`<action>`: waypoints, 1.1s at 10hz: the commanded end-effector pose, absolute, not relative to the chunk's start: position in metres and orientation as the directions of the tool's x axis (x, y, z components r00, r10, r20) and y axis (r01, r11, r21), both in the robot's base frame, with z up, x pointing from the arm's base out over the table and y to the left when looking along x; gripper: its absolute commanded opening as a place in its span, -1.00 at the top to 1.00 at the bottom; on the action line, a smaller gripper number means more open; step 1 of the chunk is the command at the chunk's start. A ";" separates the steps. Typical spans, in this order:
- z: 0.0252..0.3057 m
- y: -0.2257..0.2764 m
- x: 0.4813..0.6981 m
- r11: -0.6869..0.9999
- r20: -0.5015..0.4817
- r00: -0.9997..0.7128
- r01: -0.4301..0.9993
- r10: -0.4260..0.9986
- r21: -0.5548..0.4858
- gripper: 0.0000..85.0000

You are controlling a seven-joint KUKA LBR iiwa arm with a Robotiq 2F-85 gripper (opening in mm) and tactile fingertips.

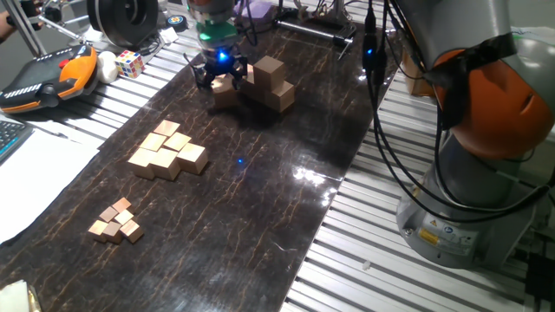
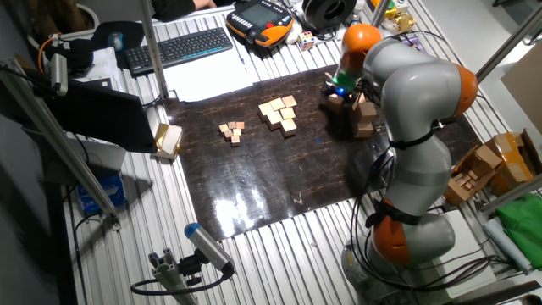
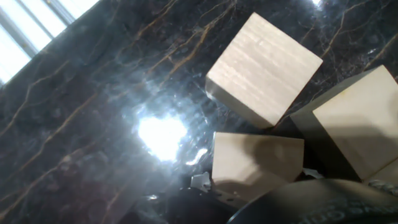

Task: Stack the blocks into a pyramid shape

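Dark marbled matting covers the slatted worktop [image 1: 486,286], with cluttered gear behind. Just beside the pincer [image 1: 218,76] stand the blocks [image 1: 270,82] — a stepped cluster, one cube raised. Plain wood: likely light, rigid, not fragile, best squeezed across two flat opposite faces. Between the pincer's fingers lies one cube [image 3: 256,165] — the pincer grips it.

Blocks [image 3: 264,68]: pale wood, fine straight grain, matt and unvarnished.
Mat [image 1: 260,199]: dark, marble-veined, glossy, throwing back bright lamp glare.
Table [image 1: 408,277]: ribbed bare metal, silvery sheen.
Arm [image 2: 415,93]: smooth grey shell with glossy orange plastic joints.
Small cubes [image 1: 115,220]: same pale matt wood.
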State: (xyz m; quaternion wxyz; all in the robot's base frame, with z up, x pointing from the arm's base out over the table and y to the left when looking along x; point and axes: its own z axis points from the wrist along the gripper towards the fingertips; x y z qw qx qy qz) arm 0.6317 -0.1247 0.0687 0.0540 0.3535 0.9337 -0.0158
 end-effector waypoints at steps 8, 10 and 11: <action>0.126 -0.136 0.625 0.773 -0.052 -0.772 0.635 0.634 0.003 -0.62; 0.141 -0.146 0.622 0.838 -0.021 -0.838 0.546 0.546 -0.012 -0.61; 0.148 -0.154 0.622 0.878 0.002 -0.878 0.479 0.479 -0.022 -0.61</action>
